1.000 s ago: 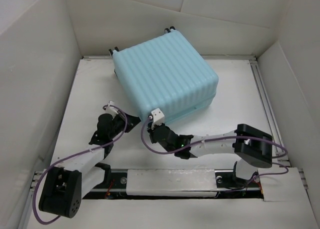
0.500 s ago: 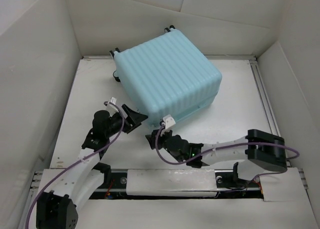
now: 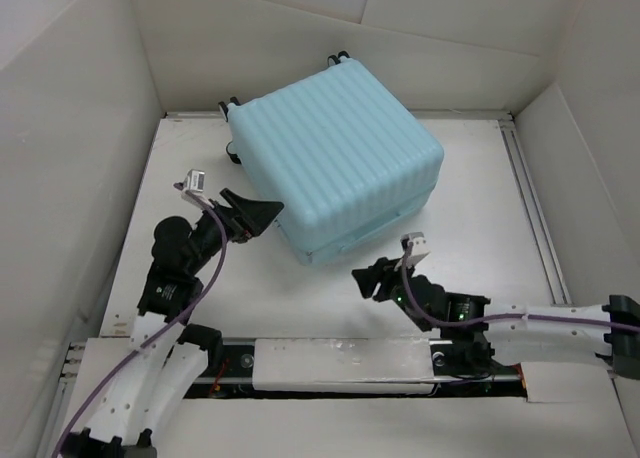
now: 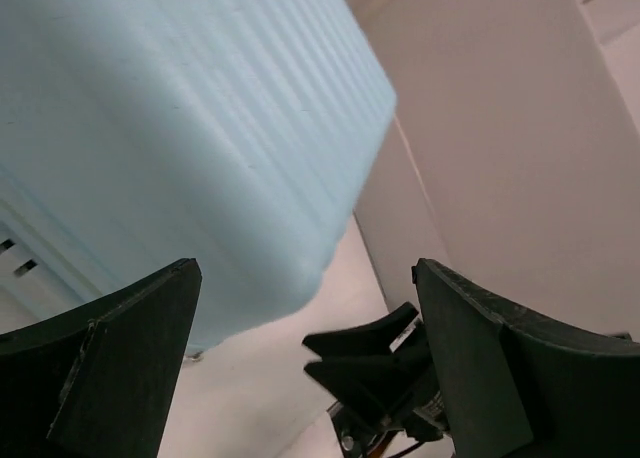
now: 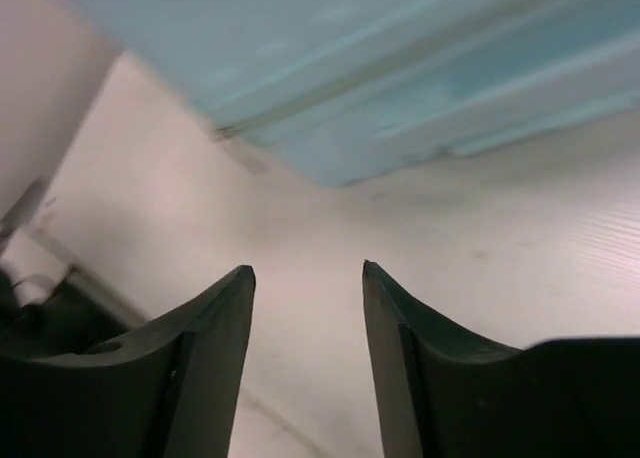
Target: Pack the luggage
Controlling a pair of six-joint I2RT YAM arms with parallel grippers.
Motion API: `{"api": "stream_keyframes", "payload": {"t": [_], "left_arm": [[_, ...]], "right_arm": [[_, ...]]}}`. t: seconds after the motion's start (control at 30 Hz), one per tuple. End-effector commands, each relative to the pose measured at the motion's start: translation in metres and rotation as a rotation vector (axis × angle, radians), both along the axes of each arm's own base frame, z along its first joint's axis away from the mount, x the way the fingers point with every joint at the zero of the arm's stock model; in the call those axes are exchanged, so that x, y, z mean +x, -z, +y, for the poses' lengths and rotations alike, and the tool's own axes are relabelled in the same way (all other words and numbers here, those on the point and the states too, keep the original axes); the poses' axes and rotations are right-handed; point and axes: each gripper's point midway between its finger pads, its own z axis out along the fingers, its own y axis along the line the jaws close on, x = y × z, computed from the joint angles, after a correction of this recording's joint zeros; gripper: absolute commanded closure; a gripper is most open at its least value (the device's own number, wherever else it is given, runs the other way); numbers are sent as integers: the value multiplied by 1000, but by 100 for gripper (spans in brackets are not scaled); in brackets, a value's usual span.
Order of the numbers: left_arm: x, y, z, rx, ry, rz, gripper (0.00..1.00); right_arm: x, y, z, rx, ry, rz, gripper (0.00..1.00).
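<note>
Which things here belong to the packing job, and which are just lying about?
Part of the job:
- luggage, closed, flat on the table
- left tool, open, by its near-left corner
- right tool, open, apart from it

Just there:
- table
- white walls
- purple cables along the arms

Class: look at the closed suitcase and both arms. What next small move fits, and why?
Probably draw both arms back from the luggage. The luggage lies shut, so nothing can go in; the left jaws stand open beside it, the right jaws open but farther off.
</note>
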Motion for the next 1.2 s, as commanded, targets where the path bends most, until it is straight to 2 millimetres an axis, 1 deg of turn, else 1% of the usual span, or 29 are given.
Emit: {"api": "stream_keyframes", "payload": {"t": [0.0,0.03,0.07,0.13,0.17,0.2,0.27,0.3,0.33,0.37,0.4,0.43,0.47,0.53,0.63,0.67,0.73,0.77,0.8,0.83,0.87,0.9,0.93,0.97,1.0,1.03,1.07,1.1,1.17], "left_arm": [[28,21,3,10,-40,85,15],[32,18,1,-12,-28,65,15],[33,19,-2,-30,-13,68,17],[31,15,-2,-62,-12,49,17],[31,15,0,-64,-30,42,17],[27,9,4,-70,-49,21,17],[28,11,15,-27,-113,14,17],[26,12,18,-14,-130,7,15],[28,11,24,2,-162,20,14],[27,9,26,12,-176,12,14],[27,12,27,25,-176,16,14],[28,5,29,30,-191,-5,13],[31,6,31,45,-200,3,13],[40,17,32,59,-222,41,11],[53,20,31,68,-231,65,11],[63,31,31,80,-239,101,11],[73,24,36,58,-246,101,11],[86,29,54,40,-291,129,10],[91,27,63,12,-302,136,10],[93,20,65,-46,-263,136,10],[98,18,75,-76,-274,141,10],[108,28,98,-108,-326,175,10],[112,28,104,-130,-325,182,10],[117,26,110,-148,-343,173,10],[124,39,117,-162,-357,223,10],[130,34,118,-173,-357,221,9],[132,30,116,-173,-336,207,9],[138,39,117,-193,-338,243,8],[146,27,119,-206,-336,216,5]], "right_arm": [[33,31,-40,-5,178,101,44],[49,33,-51,5,218,123,41],[56,34,-56,10,236,132,40],[72,28,-57,-4,236,125,40],[83,15,-57,14,239,121,39],[90,15,-56,4,241,121,37],[108,13,-62,-15,278,122,36],[115,9,-59,-11,277,129,34],[125,21,-62,-35,299,155,34],[129,28,-62,-41,299,168,34],[133,27,-56,-29,278,174,34],[137,30,-51,-23,277,170,34],[142,31,-52,-19,288,168,34],[148,43,-51,-28,291,199,34],[158,57,-59,-60,314,229,34],[157,61,-58,-66,306,239,40],[162,70,-74,-69,352,259,48],[158,81,-86,-86,378,273,64],[159,74,-95,-65,398,257,71],[164,72,-115,-59,446,248,76],[160,77,-128,-62,458,253,80],[161,62,-138,-36,470,219,87],[163,56,-150,-51,477,193,89],[169,51,-173,-58,527,182,90],[169,49,-181,-65,525,181,92],[169,42,-191,-76,538,172,93],[174,38,-211,-105,572,157,93],[176,33,-212,-101,555,152,93],[176,29,-215,-113,523,142,88]]}}
